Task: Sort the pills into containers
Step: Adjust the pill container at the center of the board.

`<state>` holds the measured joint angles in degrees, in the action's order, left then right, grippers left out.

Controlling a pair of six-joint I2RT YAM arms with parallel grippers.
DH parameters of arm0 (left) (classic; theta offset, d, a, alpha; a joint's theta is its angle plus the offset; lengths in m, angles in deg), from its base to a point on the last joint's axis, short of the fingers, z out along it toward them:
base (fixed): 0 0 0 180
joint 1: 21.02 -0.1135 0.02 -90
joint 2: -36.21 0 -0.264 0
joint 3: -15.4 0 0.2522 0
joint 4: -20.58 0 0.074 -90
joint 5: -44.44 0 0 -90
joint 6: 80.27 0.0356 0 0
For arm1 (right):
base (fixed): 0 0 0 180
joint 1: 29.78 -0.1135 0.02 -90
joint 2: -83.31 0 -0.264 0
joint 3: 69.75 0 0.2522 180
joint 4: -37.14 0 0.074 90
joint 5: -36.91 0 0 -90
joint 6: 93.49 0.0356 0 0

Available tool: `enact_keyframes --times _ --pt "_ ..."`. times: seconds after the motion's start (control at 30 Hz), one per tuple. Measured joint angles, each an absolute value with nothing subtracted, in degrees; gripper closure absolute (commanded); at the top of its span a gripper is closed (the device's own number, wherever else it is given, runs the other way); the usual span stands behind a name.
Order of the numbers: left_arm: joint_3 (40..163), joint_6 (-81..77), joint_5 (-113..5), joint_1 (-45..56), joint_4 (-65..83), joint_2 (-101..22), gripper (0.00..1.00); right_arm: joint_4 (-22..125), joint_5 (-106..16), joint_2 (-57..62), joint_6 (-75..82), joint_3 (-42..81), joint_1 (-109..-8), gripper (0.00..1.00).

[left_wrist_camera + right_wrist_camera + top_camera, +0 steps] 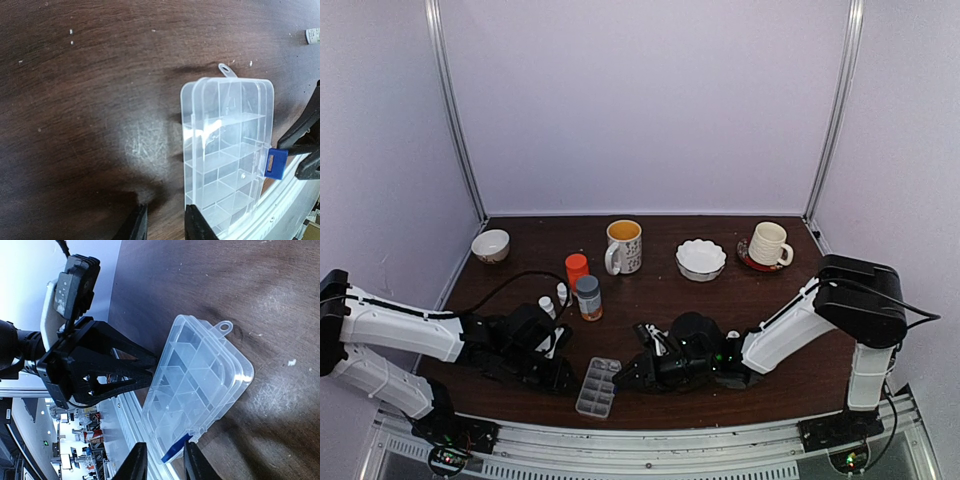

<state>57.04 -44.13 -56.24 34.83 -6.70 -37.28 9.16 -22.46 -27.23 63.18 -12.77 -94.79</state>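
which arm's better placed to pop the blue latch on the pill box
Right. Its pincer straddles the blue latch on the closed organizer box, with one finger beside it. The left pincer sits at the box's other side, away from the latch, so it would have to reach around.

In your left wrist view the organizer box (227, 145) ends just inside the bottom edge, so its nearest compartments are in view. At that end the left gripper (167, 210) shows only 2 fingertips, 1 covering the box's corner. At the blue latch (275, 164) on the box's side, you cannot tell whether the right gripper (165, 447) pinches it. Pale specks (71, 32) on the table (75, 125) beyond the box are too small to name. A white object (313, 36) past the box's far corner is cut off.
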Motion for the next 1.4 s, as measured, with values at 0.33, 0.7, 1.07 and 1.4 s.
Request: enact_keyframes --times 0.33,0.7,1.07,1.4 --pt "57.04 -44.13 -56.24 34.83 -6.7 -37.28 0.7 8.37 -22.46 -27.69 63.99 -12.42 -94.79 0.69" --pt "57.04 -44.11 -56.26 34.83 -6.61 -37.53 0.7 9.1 -22.35 -28.94 64.17 -12.35 -94.79 0.88" --pt "57.04 -43.98 -55.54 34.83 -6.7 -37.48 0.64 8.59 -21.91 -28.81 65.17 -12.26 -94.79 1.0" --pt "59.51 -41.82 -47.37 34.83 -8.57 -30.25 0.54 9.84 -24.82 -23.02 65.52 -14.25 -91.01 1.0"
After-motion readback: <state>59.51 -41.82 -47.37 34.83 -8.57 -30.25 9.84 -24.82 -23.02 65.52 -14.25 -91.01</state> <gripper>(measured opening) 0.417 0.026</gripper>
